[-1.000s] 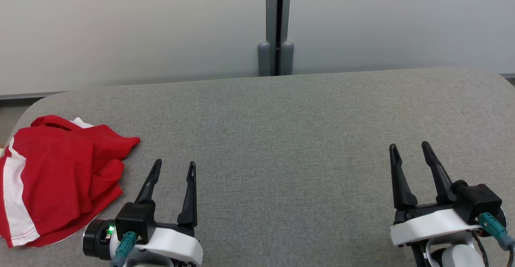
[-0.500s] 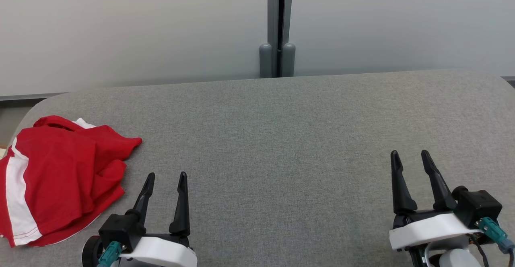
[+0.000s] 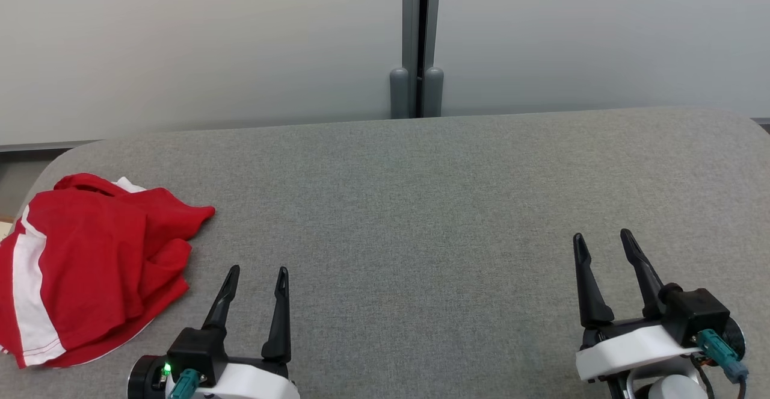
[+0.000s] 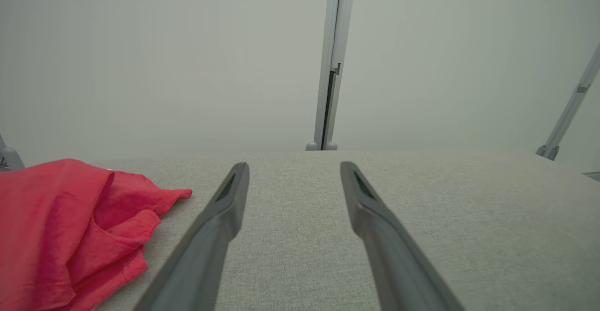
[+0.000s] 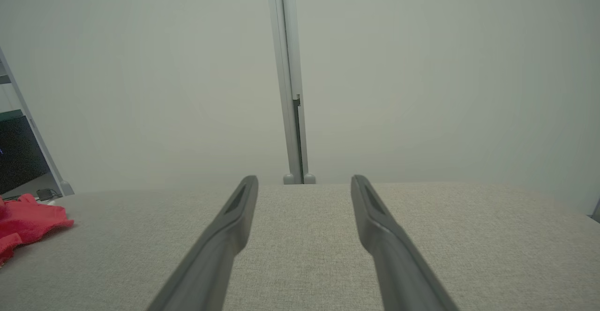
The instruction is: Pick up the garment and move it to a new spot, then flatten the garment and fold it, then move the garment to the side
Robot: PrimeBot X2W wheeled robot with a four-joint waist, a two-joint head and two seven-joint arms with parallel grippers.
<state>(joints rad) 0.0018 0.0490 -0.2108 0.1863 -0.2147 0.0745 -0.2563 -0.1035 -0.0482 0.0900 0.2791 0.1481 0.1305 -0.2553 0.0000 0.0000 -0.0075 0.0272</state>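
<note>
Behind the work, a pale wall (image 3: 180, 44) is split by a grey post (image 3: 417, 38), and everything else is easiest placed from that post. The grey cloth-topped counter (image 3: 421, 206) runs out from its foot toward the robot.

The garment (image 3: 96, 260), red with a white stripe (image 3: 30, 303), lies crumpled in a heap far to the left of the post, at the counter's left end. From where I stand it has not been disturbed. Its slight shift in the head view matches the post's own shift, so I put that down to the camera.

The left end effector (image 3: 257, 269) sits left of the post on the robot's side of the counter, just beside the garment's near edge but not touching it. Its fingers are spread wide with nothing between them. Over the last second it has pulled back a little toward the robot. The right end effector (image 3: 600, 235), right of the post and well apart from the garment, is likewise spread wide and empty, and it too has eased back slightly.

A small green light (image 3: 166, 367) glows on the left wrist.

I'd judge the pickup has not begun. The small retreat looks like settling before a reach, and the left arm is the one placed to take the cloth.
</note>
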